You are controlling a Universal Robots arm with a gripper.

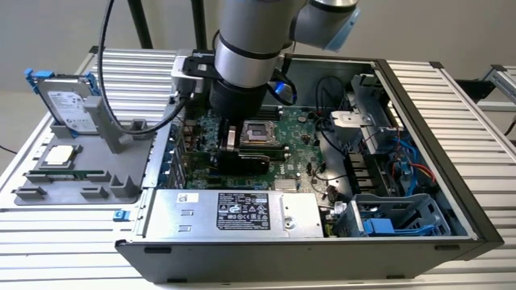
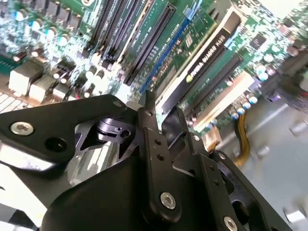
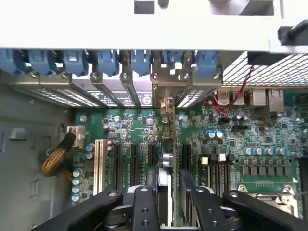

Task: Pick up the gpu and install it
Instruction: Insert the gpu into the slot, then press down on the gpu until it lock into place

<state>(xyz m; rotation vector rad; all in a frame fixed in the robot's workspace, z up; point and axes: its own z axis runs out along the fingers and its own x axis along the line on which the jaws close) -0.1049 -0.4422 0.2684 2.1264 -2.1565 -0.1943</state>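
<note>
The gpu (image 1: 241,161) stands on edge on the motherboard (image 1: 303,151) inside the open computer case, its black shroud facing the front. In the first wrist view the gpu (image 3: 165,161) runs edge-on down a slot, and its silver bracket (image 3: 166,94) sits against the case's rear slot row. My gripper (image 3: 167,187) straddles the card's top edge, with a black finger on each side, open around it. In the second wrist view the gripper (image 2: 163,118) is open over the near end of the gpu (image 2: 211,50). The arm (image 1: 241,54) reaches down from above and the gripper shows below it in the exterior view.
A silver power supply (image 1: 234,211) fills the case's front. The processor socket (image 1: 262,132) lies just behind the card. Cables and a drive cage (image 1: 395,220) crowd the exterior view's right. Outside, on that view's left, a grey holder (image 1: 72,181) carries a hard drive (image 1: 69,103) and a processor (image 1: 58,156).
</note>
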